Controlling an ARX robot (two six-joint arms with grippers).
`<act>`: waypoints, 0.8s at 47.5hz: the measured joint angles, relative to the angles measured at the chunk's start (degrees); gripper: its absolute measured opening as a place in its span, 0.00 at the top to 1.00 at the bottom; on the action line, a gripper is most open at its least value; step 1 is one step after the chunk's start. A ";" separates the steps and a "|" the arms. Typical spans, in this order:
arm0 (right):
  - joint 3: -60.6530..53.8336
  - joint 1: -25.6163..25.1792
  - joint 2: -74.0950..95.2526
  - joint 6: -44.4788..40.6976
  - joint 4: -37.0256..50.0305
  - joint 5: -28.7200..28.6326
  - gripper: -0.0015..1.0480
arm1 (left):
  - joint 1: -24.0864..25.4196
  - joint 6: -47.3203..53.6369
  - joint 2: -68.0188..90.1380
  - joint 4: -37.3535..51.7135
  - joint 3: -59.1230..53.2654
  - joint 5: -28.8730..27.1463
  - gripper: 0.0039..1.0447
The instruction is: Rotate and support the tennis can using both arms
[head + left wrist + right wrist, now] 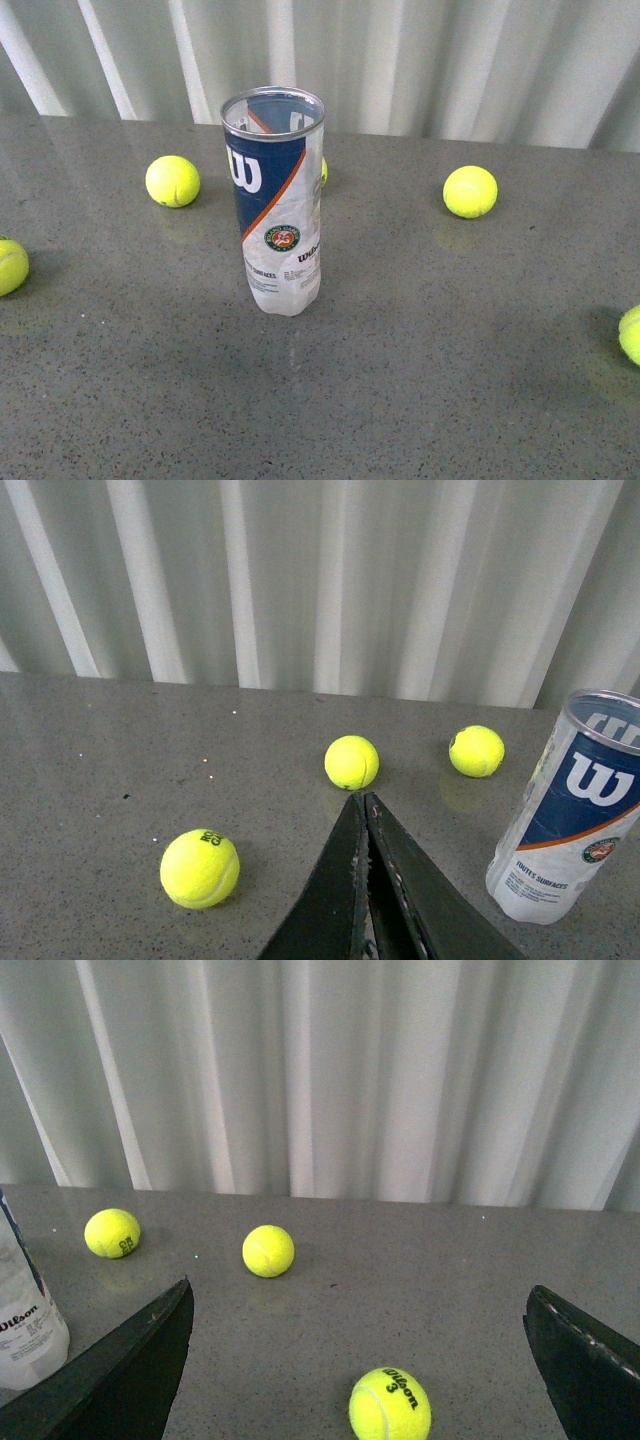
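The tennis can [275,200] stands upright and open-topped in the middle of the grey table [450,390], its blue-and-white label facing me. Neither arm shows in the front view. In the left wrist view my left gripper [362,798] is shut, its black fingers pressed together with nothing between them, and the tennis can [570,810] stands off to one side, apart from it. In the right wrist view my right gripper [358,1286] is wide open and empty. Only a sliver of the tennis can [25,1330] shows at that frame's edge, beside one finger.
Yellow tennis balls lie scattered on the table: one far left of the can [172,181], one far right [470,191], one at the left edge [10,266], one at the right edge [632,333]. A ball [390,1403] lies between the open right fingers. A white curtain [450,60] backs the table.
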 joint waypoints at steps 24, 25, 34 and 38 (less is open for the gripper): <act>0.00 0.00 -0.02 0.00 0.00 0.00 0.07 | 0.00 0.00 -16.15 -15.17 -0.04 0.00 0.97; 0.00 0.00 -0.02 0.00 0.00 -0.02 0.07 | 0.00 0.00 -16.39 -15.41 -0.04 0.00 0.97; 0.00 0.00 0.00 0.00 0.00 0.00 0.07 | 0.00 0.00 -19.87 -18.82 -0.04 0.00 0.97; 0.00 0.00 -0.02 0.00 0.00 -0.02 0.07 | 0.00 0.00 -21.66 -20.65 -0.04 0.00 0.97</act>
